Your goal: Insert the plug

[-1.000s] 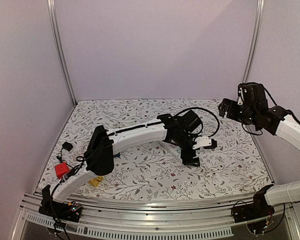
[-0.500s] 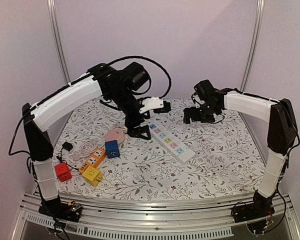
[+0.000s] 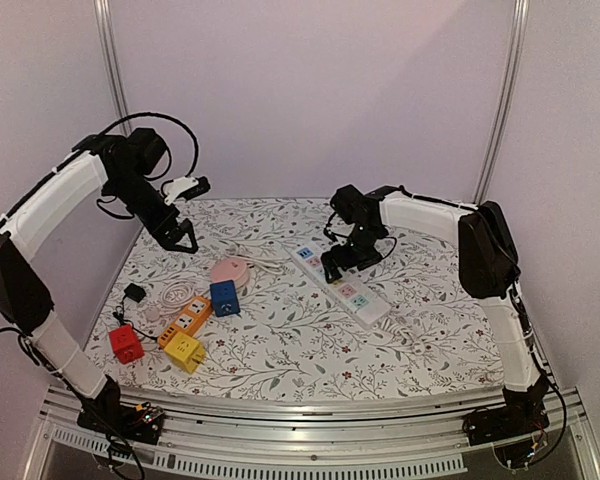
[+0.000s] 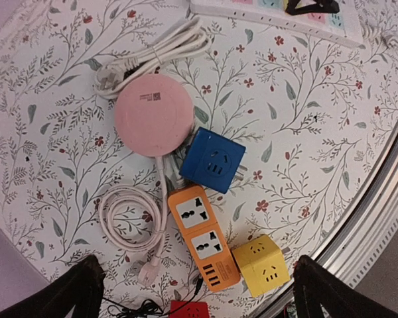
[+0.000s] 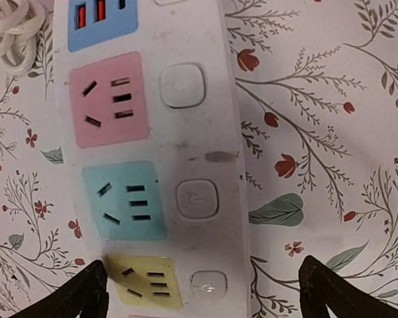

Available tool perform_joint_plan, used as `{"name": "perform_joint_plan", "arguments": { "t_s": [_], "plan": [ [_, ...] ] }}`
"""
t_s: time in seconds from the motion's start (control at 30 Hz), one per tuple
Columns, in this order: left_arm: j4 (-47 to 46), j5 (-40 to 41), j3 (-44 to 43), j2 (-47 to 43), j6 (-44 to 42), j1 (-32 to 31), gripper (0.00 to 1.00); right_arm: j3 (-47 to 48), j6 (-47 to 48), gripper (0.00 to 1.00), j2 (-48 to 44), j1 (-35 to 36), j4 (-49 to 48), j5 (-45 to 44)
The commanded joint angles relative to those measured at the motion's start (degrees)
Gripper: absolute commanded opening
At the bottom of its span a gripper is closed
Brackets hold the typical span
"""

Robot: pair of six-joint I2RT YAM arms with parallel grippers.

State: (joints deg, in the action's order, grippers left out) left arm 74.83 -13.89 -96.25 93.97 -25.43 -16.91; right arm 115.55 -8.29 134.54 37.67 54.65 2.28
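Right arm reaches toward the middle of the table, its pincer (image 5: 209, 295) spread just above the white power strip (image 5: 199, 152). Left arm is raised at far left, pincer (image 3: 177, 237) spread; the white plug (image 4: 106, 81) lies on the table (image 4: 305, 132) beneath it.

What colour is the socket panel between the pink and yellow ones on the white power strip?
Light blue-green socket panel, clearest in the right wrist view.
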Motion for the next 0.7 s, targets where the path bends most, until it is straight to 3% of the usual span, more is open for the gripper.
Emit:
{"name": "perform_joint_plan", "arguments": {
  "t_s": [0.0, 0.2, 0.37, 0.47, 0.6, 0.67],
  "plan": [
    [-1.85, -7.28, 3.08, -5.04, 0.47, 2.19, 1.00, 2.73, 2.16, 0.99, 4.47, 1.29, 3.90, 1.52],
    [-3.49, -6.58, 6.60, -3.41, 2.80, 4.61, 0.99, 3.67, 3.91, 0.98, 7.73, 1.68, 6.48, -1.24],
    [-4.48, -7.53, 8.12, -3.37, 3.30, 6.56, 0.99, 3.63, 7.60, 0.99, 7.47, 1.78, 10.07, -11.11],
    [-4.75, -7.63, 8.03, -3.52, 3.28, 7.12, 0.99, 3.72, 10.92, 0.97, 7.58, 1.85, 11.44, -12.38],
    [-4.78, -7.07, 7.58, -3.52, 3.37, 7.37, 1.00, 0.60, 16.74, 0.55, 5.32, 2.44, 12.97, -8.23],
    [-4.78, -7.00, 7.69, -3.61, 3.33, 7.46, 0.99, -4.41, 21.96, 0.48, 1.53, 3.01, 12.21, -4.34]
  ]
}}
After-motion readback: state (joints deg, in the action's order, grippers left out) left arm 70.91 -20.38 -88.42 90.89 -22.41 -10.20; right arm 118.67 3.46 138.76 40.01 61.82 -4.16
